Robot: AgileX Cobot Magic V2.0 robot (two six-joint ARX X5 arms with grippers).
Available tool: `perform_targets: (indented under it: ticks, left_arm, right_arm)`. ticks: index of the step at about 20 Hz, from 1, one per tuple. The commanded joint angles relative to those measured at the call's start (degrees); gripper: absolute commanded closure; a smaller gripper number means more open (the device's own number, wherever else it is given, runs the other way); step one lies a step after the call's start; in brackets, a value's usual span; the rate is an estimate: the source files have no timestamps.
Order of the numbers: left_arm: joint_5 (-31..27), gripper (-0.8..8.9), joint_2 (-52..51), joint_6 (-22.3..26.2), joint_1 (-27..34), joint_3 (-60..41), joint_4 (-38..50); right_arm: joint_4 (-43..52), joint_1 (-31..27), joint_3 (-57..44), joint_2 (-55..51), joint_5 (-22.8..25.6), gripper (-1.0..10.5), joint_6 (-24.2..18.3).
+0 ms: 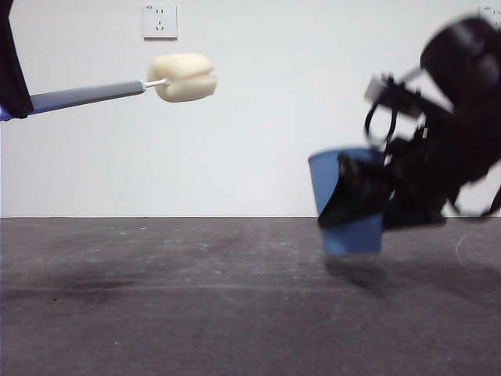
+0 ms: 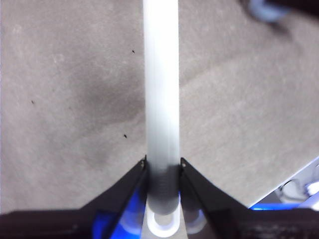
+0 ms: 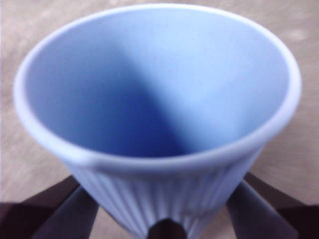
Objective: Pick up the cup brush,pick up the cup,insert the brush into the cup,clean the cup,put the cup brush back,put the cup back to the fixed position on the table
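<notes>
The cup brush point(image 1: 117, 90) hangs level in the air at the upper left, its grey handle point(image 2: 160, 89) clamped between the jaws of my left gripper point(image 2: 162, 168), which is shut on it. Its cream sponge head point(image 1: 184, 77) points right, toward the cup and well apart from it. The blue ribbed cup point(image 1: 348, 200) is at the right, upright and lifted just above the table point(image 1: 196, 298). My right gripper point(image 1: 368, 192) is shut on the cup's lower wall. In the right wrist view the cup point(image 3: 159, 99) is empty, mouth open toward the camera.
A white wall socket point(image 1: 160, 21) sits high on the pale back wall. The right arm point(image 1: 462, 102) is large, dark and blurred at the right edge. The cup's shadow point(image 1: 356, 274) lies on the table below it.
</notes>
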Motion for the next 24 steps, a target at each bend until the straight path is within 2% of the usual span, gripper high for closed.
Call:
perform_targets:
  ticks: [1,4,7,9,12,17,24]
  left_arm:
    - [0.3,8.22,-0.1,5.9,-0.1,0.0,-0.2]
    - [0.7,8.22,0.0,11.1,-0.1,0.0,-1.5]
    - [3.1,8.22,0.0,15.2,-0.1,0.0,-3.8]
    - [3.3,8.22,0.0,17.0,-0.1,0.0,-5.1]
    - [3.1,8.22,0.3,22.2,-0.1,0.0,-7.8]
    - [4.8,8.22,3.8,24.5,-0.8,0.0,-8.9]
    - [4.8,8.22,7.9,24.9,-4.9,0.0,-6.9]
  right_arm:
    - [-15.5,0.4,3.7,-7.3,2.8,9.6,-5.3]
    - [-32.1,0.5,8.5,-11.8,4.9,9.6,-9.9]
    - [-41.7,1.4,10.4,-11.9,7.2,9.6,-12.5]
    - [-44.6,2.6,10.4,-11.9,8.9,9.6,-14.3]
    - [-49.7,4.4,11.2,-11.9,13.1,9.6,-18.6]
    - [-55.0,7.7,13.7,-11.9,23.7,9.6,-28.2]
    - [-57.8,12.6,16.6,-9.8,38.9,9.6,-46.2]
